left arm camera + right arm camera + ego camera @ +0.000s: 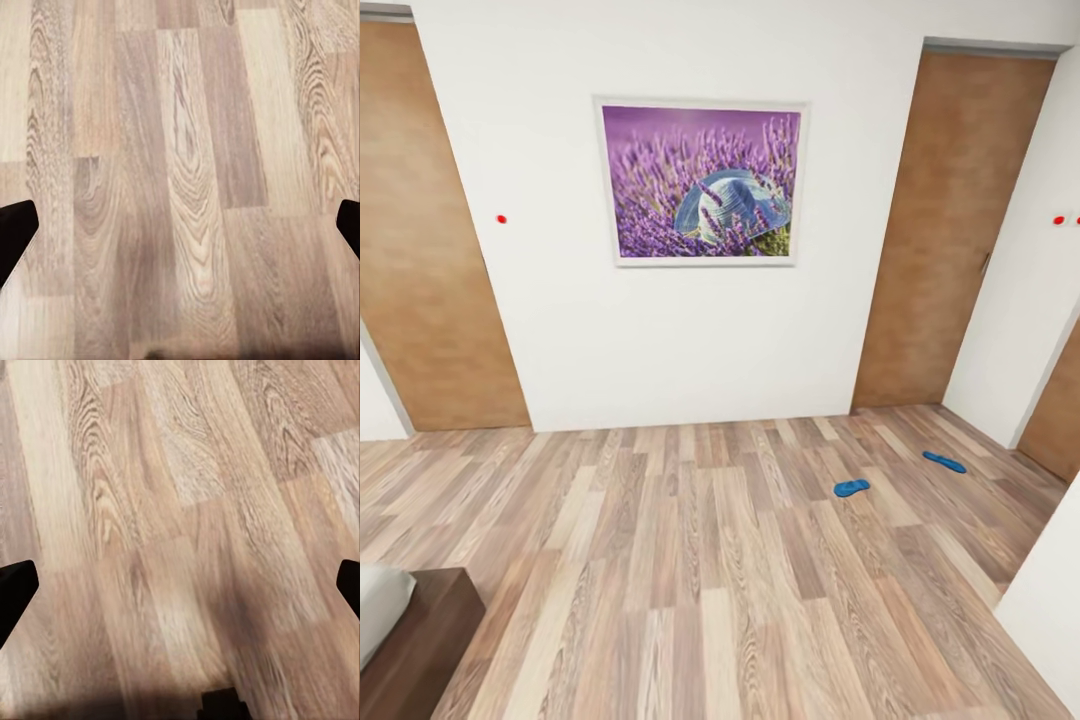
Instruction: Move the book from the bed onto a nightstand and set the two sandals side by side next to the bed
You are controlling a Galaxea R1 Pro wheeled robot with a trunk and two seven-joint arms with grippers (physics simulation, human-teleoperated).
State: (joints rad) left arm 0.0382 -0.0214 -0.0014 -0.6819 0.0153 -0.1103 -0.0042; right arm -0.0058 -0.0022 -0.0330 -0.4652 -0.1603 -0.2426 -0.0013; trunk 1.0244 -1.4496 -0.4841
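Note:
Two bright blue sandals lie apart on the wood-plank floor at the right of the head view: one sandal [851,487] nearer the middle, the other sandal [944,461] farther right, close to the wall corner. A corner of the bed [415,640], dark brown frame with off-white mattress, shows at the lower left. The book and the nightstand are out of view. My left gripper [180,225] hangs open over bare floor, its dark fingertips [15,229] far apart. Over the planks my right gripper [180,585] is likewise open, with nothing between its fingertips [16,589].
A white wall with a framed lavender picture [702,182] faces me. Brown wooden doors stand at the left [420,260] and right [950,230]. A white wall [1050,590] juts in at the lower right. Wide plank floor lies between me and the sandals.

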